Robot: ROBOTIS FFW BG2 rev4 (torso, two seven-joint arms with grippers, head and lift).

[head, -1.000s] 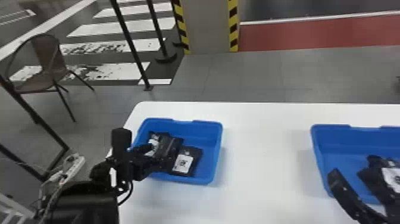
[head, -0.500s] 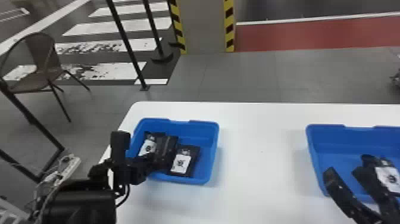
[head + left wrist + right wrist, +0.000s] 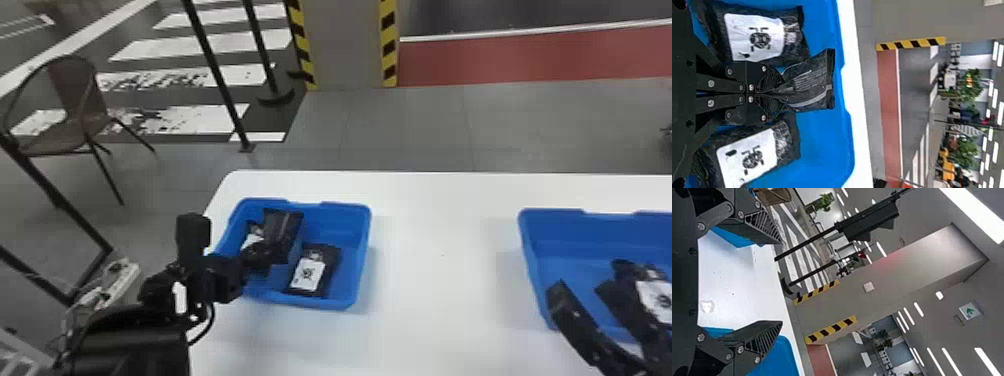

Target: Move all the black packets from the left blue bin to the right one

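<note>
Two packets (white-labelled) flank the left gripper.

The tabletop is showing plain white. Near its far left corner, the left blue bin is presenting uniform blue, and the right bin is matching. Two black packets in the left blue bin are displaying white labels with black markings; a third packet is bearing grey lines and a paler band. Beyond the tabletop's far edge, a grey pillar is carrying yellow-and-black diagonal stripes.
</note>
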